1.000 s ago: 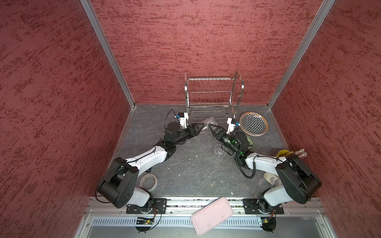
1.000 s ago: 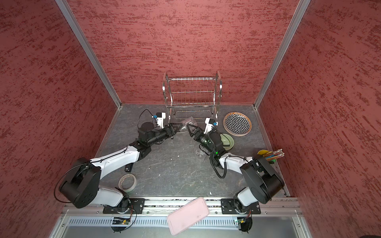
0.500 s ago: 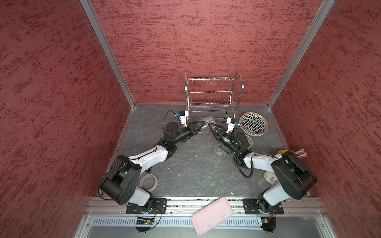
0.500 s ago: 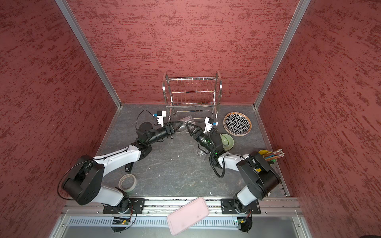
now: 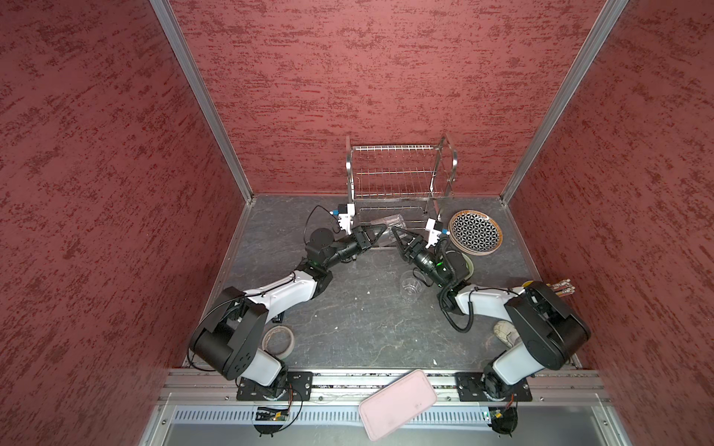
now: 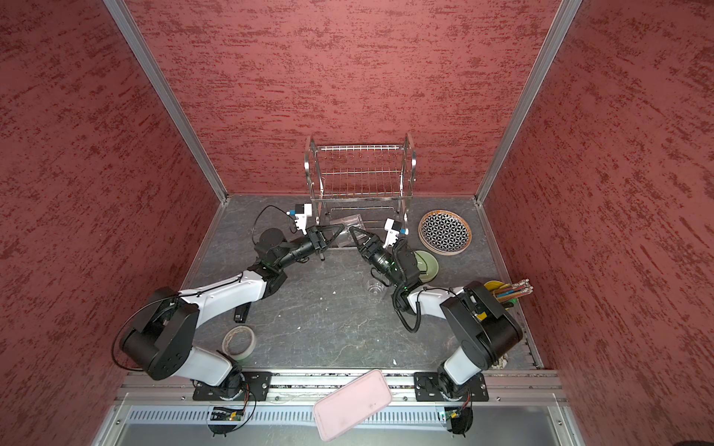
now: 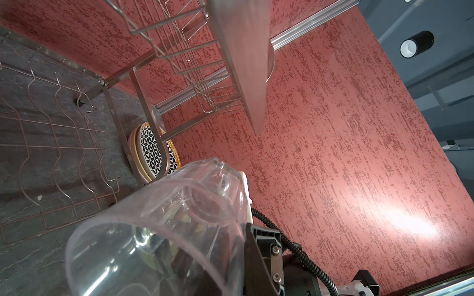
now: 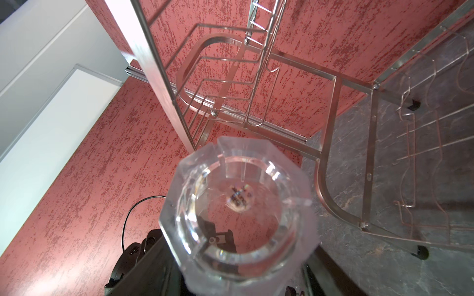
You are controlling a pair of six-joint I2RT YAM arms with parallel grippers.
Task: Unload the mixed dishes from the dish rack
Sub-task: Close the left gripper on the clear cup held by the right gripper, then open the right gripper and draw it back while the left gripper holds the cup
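Note:
The steel dish rack stands at the back wall, its wire tiers bare in both top views. Just in front of it a clear cup hangs on its side between my two grippers. My left gripper is shut on the cup's wall at the rim. My right gripper straddles the cup's base; I cannot tell whether it presses on it. A second clear cup stands upright on the table. The geometric plate tops a stack right of the rack.
A pale green bowl sits partly under my right arm. A yellow cup of sticks and a whitish patterned dish are at the right edge. A tape roll lies front left, and a pink tray rests on the front rail.
My left gripper has closed onto the cup's rim. The right jaws have spread a little around the base. Both arms have risen a little.

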